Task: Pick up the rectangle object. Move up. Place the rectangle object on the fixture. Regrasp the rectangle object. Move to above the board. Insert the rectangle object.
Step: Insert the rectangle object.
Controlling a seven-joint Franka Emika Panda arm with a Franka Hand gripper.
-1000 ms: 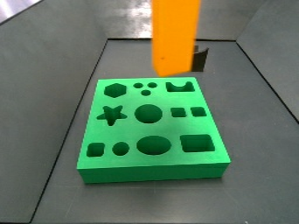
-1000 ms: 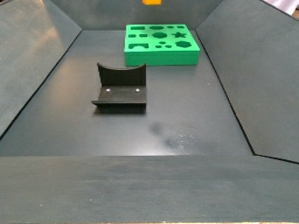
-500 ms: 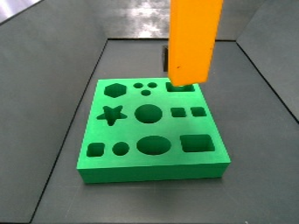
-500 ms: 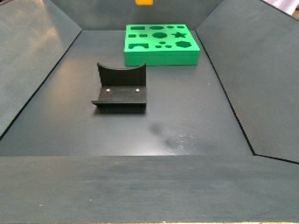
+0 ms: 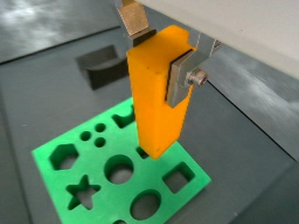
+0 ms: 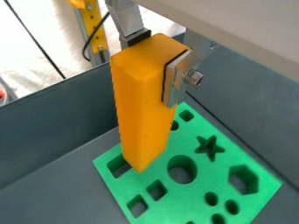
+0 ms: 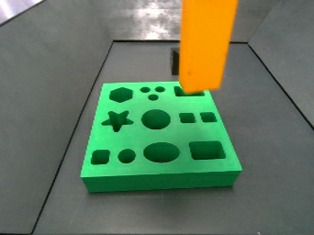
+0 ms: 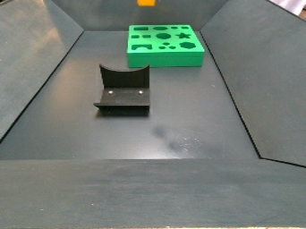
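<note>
One block, upright, is pinched in the gripper above the board's far right corner, barely shifted since half a second ago; fixture empty.

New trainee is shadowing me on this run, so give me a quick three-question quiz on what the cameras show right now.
1. True or false: the gripper is shut on the rectangle object.
2. The rectangle object hangs above which thing: A the fixture, B the board, C bare floor?
3. What stands in the fixture's notch?

Key: 1 true, the block is upright between the fingers. 2 B, over the board's cut-outs, not yet inserted. 3 Nothing; the fixture stands apart from the board.
</note>
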